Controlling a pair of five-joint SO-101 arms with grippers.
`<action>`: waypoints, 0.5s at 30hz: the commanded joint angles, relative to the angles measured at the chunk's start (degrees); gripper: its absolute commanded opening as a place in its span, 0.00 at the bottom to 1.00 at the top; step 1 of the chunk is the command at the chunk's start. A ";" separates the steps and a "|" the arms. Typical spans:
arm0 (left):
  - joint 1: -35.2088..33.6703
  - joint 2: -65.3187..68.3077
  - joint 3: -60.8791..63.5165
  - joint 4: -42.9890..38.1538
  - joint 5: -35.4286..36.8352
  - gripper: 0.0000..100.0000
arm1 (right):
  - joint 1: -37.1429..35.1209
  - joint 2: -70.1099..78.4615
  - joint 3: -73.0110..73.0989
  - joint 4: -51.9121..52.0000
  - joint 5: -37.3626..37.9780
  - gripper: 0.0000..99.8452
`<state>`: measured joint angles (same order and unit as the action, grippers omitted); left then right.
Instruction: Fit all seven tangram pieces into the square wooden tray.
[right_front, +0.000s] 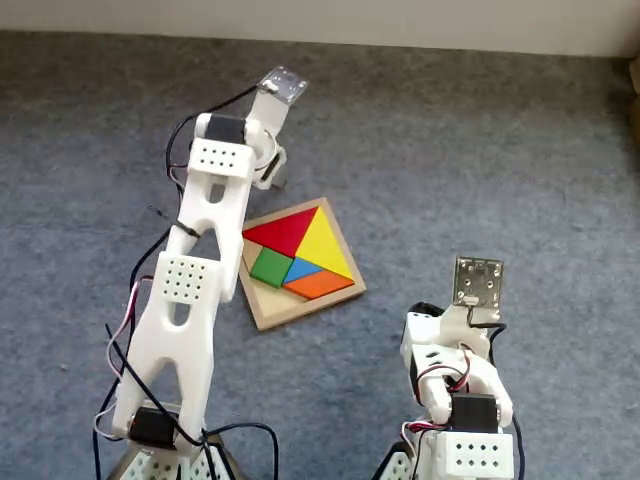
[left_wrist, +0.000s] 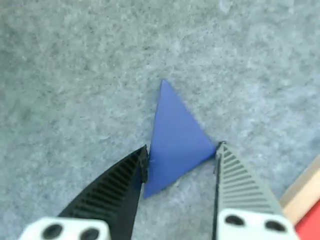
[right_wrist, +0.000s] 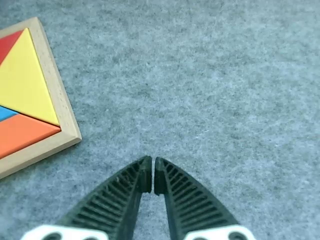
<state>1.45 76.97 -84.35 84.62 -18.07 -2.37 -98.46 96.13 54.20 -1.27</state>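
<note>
A blue triangle lies flat on the grey carpet, and my left gripper is closing on it, the black finger on one edge and the grey finger at a corner. In the high view the left arm stretches out beyond the far left corner of the square wooden tray. The tray holds a red, a yellow, a green, a small blue and an orange piece. My right gripper is shut on nothing, low over bare carpet to the right of the tray's rim.
The right arm sits folded near the front, right of the tray. A tray corner with the red piece lies close beside the left gripper. Open carpet surrounds the tray on every side.
</note>
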 joint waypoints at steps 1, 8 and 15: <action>-0.13 0.84 -6.55 2.11 -1.14 0.20 | 0.66 -1.10 6.55 -0.04 -0.26 0.03; -0.04 3.21 -8.57 1.76 -1.41 0.20 | 0.66 -1.10 6.55 -0.04 -0.26 0.03; -0.22 2.68 -11.38 6.07 -1.41 0.20 | 0.66 -1.10 6.55 -0.04 -0.26 0.03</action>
<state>1.36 80.92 -91.82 86.99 -18.86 -2.37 -98.46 96.13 54.20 -1.27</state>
